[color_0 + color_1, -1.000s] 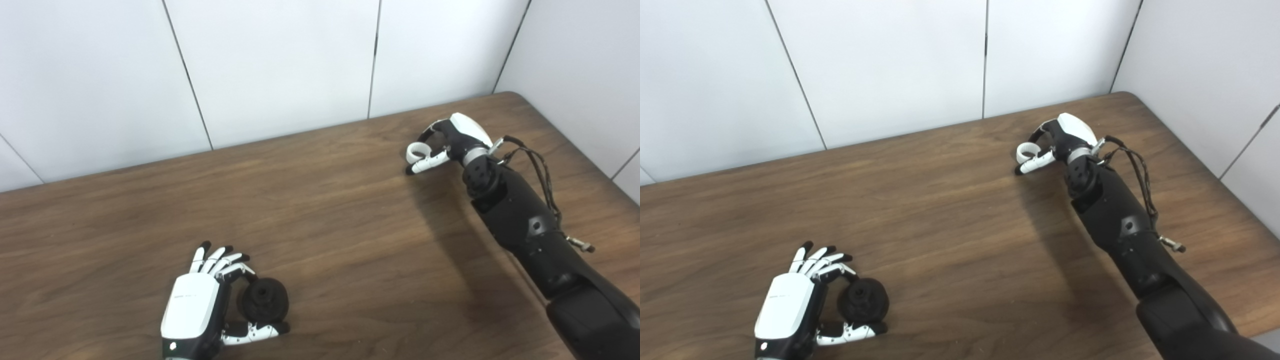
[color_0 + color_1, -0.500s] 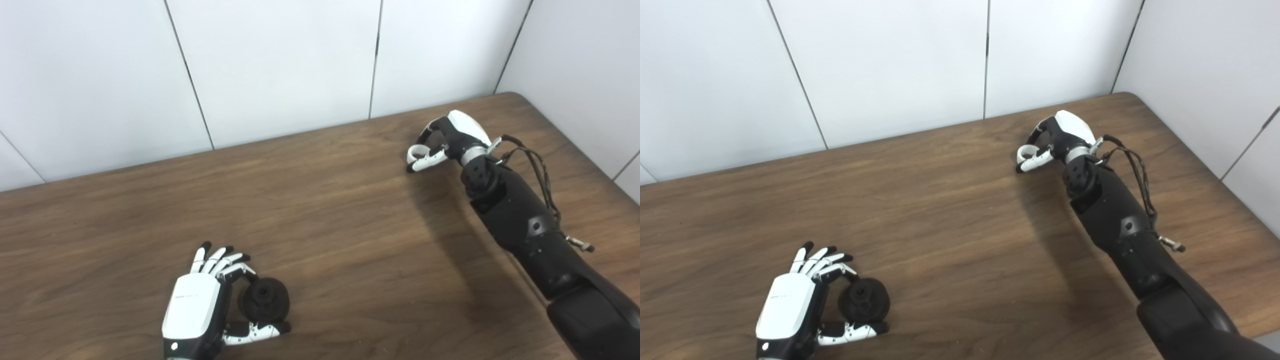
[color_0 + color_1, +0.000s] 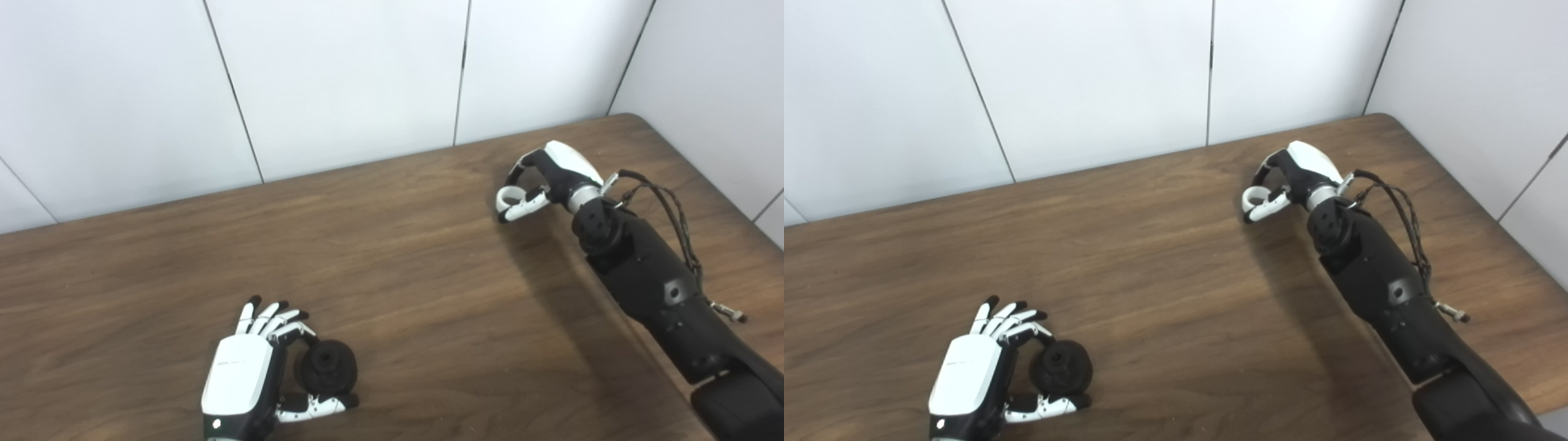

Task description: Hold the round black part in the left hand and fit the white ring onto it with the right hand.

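since a second ago the right robot hand (image 3: 551,177) has tipped and slid a bit nearer, fingers curled, the white ring (image 3: 509,197) pinched against its thumb just above the far right of the counter (image 3: 429,294), while the left robot hand (image 3: 251,373) hasn't budged. one ring, one round black part (image 3: 326,366), two hands, on a brown wood-grain counter with white panelled walls behind. the black part sits at the near left edge, pinched between left fingers and thumb, flat face with its centre hole up toward the camera; the ring's opening faces up too.
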### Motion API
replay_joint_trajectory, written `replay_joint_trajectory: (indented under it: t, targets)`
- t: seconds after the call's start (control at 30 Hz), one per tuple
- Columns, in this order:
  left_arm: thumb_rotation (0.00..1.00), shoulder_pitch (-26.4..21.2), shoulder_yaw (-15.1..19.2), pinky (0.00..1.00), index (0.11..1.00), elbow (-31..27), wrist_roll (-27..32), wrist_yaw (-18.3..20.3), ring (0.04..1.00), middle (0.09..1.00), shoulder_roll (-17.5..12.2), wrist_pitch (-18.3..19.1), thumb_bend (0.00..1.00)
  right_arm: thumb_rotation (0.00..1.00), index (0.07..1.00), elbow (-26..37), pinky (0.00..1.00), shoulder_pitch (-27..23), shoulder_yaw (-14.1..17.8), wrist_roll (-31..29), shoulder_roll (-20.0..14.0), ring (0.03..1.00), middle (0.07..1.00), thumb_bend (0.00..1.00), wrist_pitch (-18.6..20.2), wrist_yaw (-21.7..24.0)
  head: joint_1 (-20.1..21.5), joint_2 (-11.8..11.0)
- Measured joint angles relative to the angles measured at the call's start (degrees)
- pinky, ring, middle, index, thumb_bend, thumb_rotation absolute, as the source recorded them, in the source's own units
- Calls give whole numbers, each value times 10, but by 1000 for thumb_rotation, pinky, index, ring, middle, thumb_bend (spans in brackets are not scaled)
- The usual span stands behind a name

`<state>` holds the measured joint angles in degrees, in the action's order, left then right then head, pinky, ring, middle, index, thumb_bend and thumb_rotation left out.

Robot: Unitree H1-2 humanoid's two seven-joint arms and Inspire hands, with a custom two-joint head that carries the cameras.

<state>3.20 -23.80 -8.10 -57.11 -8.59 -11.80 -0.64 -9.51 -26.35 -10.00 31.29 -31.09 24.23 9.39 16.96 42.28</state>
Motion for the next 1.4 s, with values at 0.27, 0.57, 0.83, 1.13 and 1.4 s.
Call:
replay_joint_trajectory:
  t: [0.27,0.57,0.83,1.13,1.4]
  targets:
    - [57,0,-4,1000,484,-1,-10,3,879,768,10,4,525,134,485,148,971,21,-22,8,0,986,857,524,5,60,-25,4]
    - [57,1,-13,1000,484,-2,-24,2,877,769,22,11,525,135,485,283,1000,53,-44,56,29,989,847,524,26,152,-75,13]
    - [57,2,-28,1000,484,-2,-43,1,890,776,40,25,525,135,484,375,1000,71,-59,84,71,983,860,524,26,219,-123,24]
    - [59,2,-39,1000,484,-1,-56,4,900,784,53,41,525,135,484,429,1000,90,-70,88,94,984,860,524,26,261,-148,34]
    - [59,2,-44,1000,484,-1,-56,9,900,784,60,47,525,133,484,453,1000,114,-88,97,128,991,862,523,26,295,-156,41]
